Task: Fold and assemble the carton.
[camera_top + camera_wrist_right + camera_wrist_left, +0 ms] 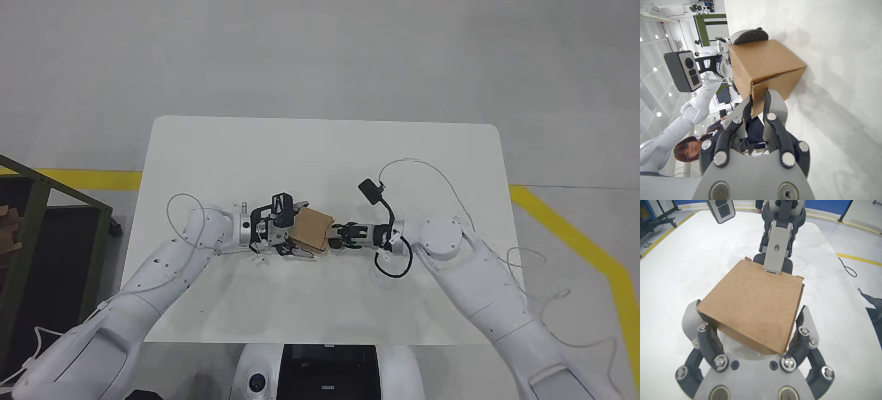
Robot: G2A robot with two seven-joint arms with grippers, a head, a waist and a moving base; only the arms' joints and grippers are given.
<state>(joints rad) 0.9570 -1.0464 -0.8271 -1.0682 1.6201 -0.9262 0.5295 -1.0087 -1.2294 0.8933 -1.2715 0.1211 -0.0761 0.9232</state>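
A small brown cardboard carton [313, 229] is up above the middle of the white table [250, 160], between my two grippers. My left gripper [289, 240] straddles one end of the carton [757, 289]; its two fingers [690, 321] are around opposite sides, but the left gripper [749, 306] is wide open. At the opposite end, my right gripper [340, 238] is part open around a side flap's edge. In the right wrist view that flap of the carton [762, 62] stands between the right gripper's [758, 100] narrow-set fingers [772, 104]. The right gripper's finger [775, 249] rests on the carton's far edge.
A thin white cable [440, 175] loops across the table behind the right arm. A dark green frame [40, 230] stands on the floor off the table's left edge. Yellow floor tape [560, 215] runs on the right.
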